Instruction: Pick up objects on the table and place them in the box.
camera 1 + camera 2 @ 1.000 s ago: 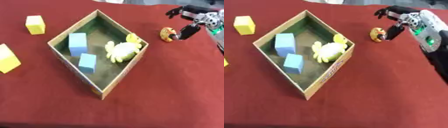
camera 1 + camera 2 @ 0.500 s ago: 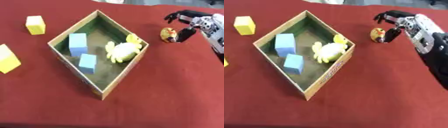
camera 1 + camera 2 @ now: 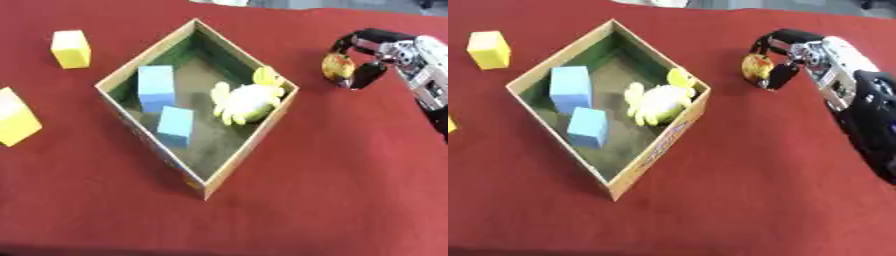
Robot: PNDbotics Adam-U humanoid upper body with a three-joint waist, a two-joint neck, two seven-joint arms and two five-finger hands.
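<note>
Red cloth covers the desk (image 3: pixel 350 200) across the whole frame. At the centre left sits an open cardboard box (image 3: pixel 242 150), turned like a diamond with one corner toward the top of the frame and one toward the bottom. Inside it lie two light blue blocks: the larger blue block (image 3: pixel 156 87) toward the left corner and the smaller blue block (image 3: pixel 176 126) just below it, nearer the box's middle. A yellow and white soft toy (image 3: pixel 246 98) rests against the box's right inner wall, close to the right corner.

Outside the box, a yellow cube (image 3: pixel 71 48) stands in the upper left of the frame, well apart from the box. A second, larger yellow block (image 3: pixel 16 118) shows at the left edge, partly cut off.

At the upper right, the right robot hand (image 3: pixel 785 52) reaches in from the right side, its dark fingers curled round a small round orange and yellow object (image 3: pixel 753 66), with fingers over its top and a digit at its right side. That object is near the desk surface, to the right of the box and apart from its rim; whether it touches the cloth cannot be told. The silver and black forearm (image 3: pixel 859 105) runs down toward the right edge.
</note>
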